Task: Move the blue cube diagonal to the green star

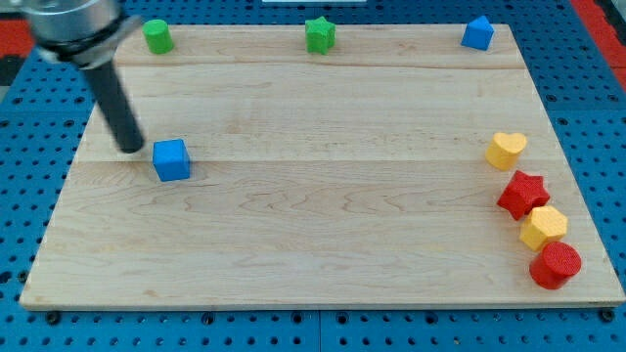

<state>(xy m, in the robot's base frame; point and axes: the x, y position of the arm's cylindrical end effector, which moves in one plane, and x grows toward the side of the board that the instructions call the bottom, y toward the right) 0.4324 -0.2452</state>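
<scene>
Our tip [132, 149] rests just left of the blue cube [171, 159]; the green star [319, 35] sits well beyond the cube, toward the view's upper right. Our tool is a bare rod with nothing to open or close.

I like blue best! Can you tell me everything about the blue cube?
The blue cube is a small, solid-looking block with flat faces and a lighter top. It sits flat on the wooden board toward the view's left, away from the other blocks. My tip stands just to its left, very near; whether they touch is unclear.

My tip [131, 149] just left of cube [170, 159]
</scene>
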